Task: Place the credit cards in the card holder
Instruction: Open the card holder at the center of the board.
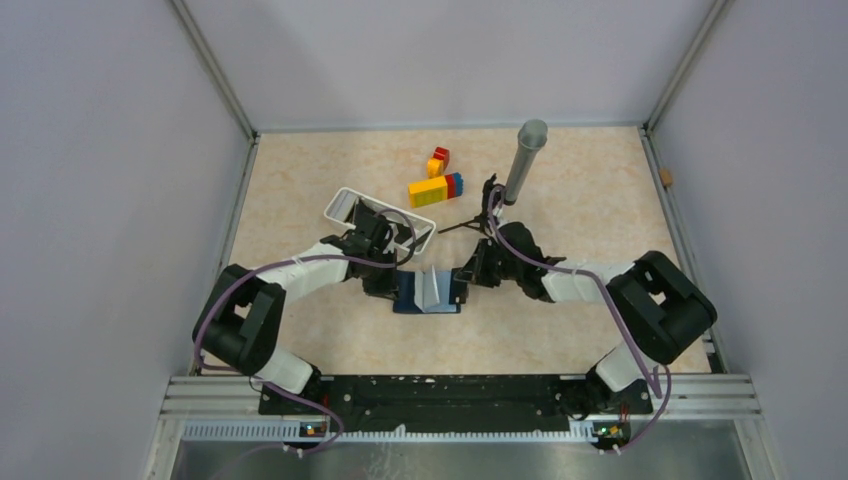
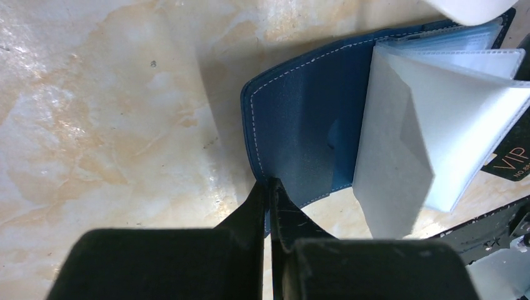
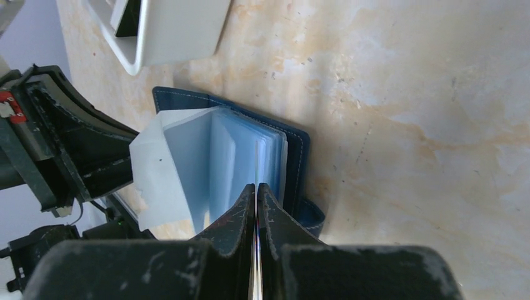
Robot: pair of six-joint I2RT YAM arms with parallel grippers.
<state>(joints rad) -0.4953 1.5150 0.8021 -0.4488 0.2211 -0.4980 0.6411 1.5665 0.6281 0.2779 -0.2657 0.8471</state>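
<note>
The navy card holder [image 1: 408, 297] lies open on the table between both grippers, its clear sleeves fanned upward. My left gripper [image 1: 385, 284] is shut on the edge of the holder's left blue cover [image 2: 300, 119], pinching it at the fingertips [image 2: 270, 182]. My right gripper [image 3: 257, 186] is shut on a thin credit card [image 3: 257, 162], seen edge-on, its front end among the sleeves by the right cover [image 3: 297, 153]. The same black card, printed "VIP", shows in the left wrist view [image 2: 509, 164]. Another dark card [image 3: 128, 15] lies in the white tray.
The white tray [image 1: 345, 199] stands just behind the left gripper, partly hidden by it. Coloured toy bricks [image 1: 436, 187] and an upright grey cylinder [image 1: 525, 160] stand further back. Walls enclose the table on three sides.
</note>
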